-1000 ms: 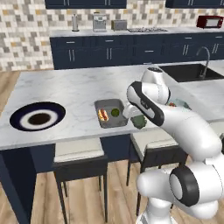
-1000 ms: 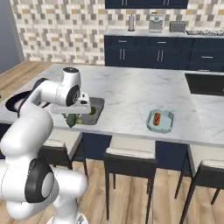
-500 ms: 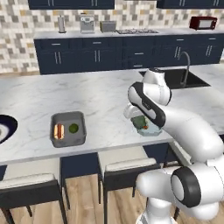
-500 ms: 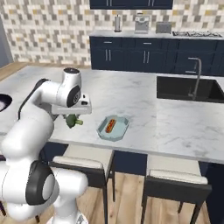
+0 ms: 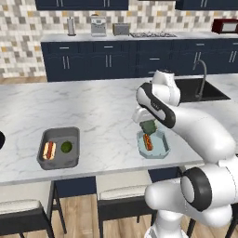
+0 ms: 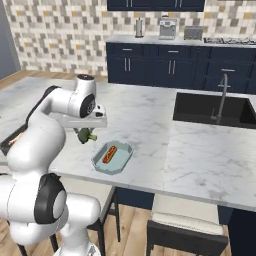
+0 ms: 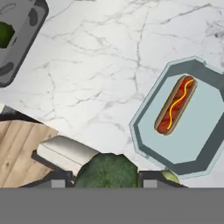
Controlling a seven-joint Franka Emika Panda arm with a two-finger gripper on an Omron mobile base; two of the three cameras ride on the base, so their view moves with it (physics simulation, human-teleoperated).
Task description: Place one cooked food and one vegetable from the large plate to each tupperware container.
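Note:
My gripper (image 5: pixel 148 124) is shut on a dark green broccoli-like vegetable (image 5: pixel 149 127), hanging a little above the far-left edge of the pale teal tupperware container (image 5: pixel 161 149). A hot dog (image 5: pixel 148 141) lies in that tray. In the hand view the vegetable (image 7: pixel 107 171) sits between my fingertips (image 7: pixel 59 181), left of the teal tray (image 7: pixel 192 144) and its hot dog (image 7: pixel 176 105). From the right, my gripper (image 6: pixel 86 133) holds the vegetable (image 6: pixel 86 135) left of the teal tray (image 6: pixel 123 152). The dark grey tupperware container (image 5: pixel 58 162) holds a hot dog (image 5: pixel 48 149) and a green vegetable (image 5: pixel 66 147). A dark sliver of the large plate (image 5: pixel 1 139) shows at the left edge.
A sink (image 5: pixel 204 91) with a faucet (image 5: pixel 201 69) is set into the counter to the right of the teal tray. The counter's front edge runs just below both trays, with stools (image 5: pixel 21 211) under it. Bare marble lies between the two trays.
The base has driven to the right, so the whole scene slid left in both base views. The gripper kept the green vegetable and now hangs beside the teal tray.

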